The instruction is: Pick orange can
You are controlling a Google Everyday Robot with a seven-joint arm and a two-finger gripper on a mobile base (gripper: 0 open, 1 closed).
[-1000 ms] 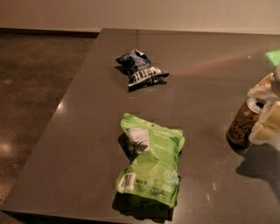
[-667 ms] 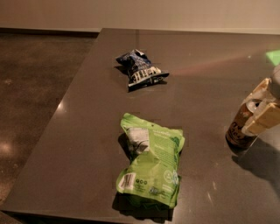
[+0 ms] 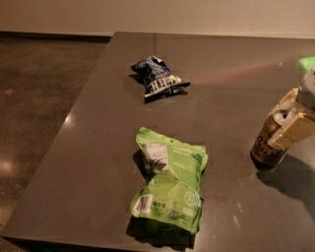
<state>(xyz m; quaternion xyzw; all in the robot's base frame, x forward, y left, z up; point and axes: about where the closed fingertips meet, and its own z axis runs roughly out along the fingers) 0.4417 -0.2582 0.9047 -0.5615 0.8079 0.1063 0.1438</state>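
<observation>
Far over by the table's right edge: orange can (image 3: 265, 146), upright on the dark grey table (image 3: 98, 147). Brownish-orange body, pale cursive lettering down the side, silver top only partly in sight. Base down on the surface, not lifted. Dark shadow of it thrown rightward and toward the near edge.

Directly at the can's upper part: gripper (image 3: 281, 122), cream-coloured, reaching in from the right border of the view, set about the can's top and overlapping the upper front of its body. Pinching the can, not merely placed around it. Grey part of the arm just above, cut off by the frame.

Well apart from the can, to its left and nearer the front edge: green bag (image 3: 170, 187), 1 crumpled snack pouch lying flat, pale patch near its upper end, barcode at the lower left corner.

Farther back, left of centre: blue bag (image 3: 157, 78), small, dark, crinkled, white lettering, also flat on the table, well apart from the other 2 items.

Behind the gripper, at the right border: pale green patch (image 3: 307, 63), too cropped to identify.

Left of the table: brown speckled floor (image 3: 39, 98) with light glints. Along the top: pale wall (image 3: 147, 15).
</observation>
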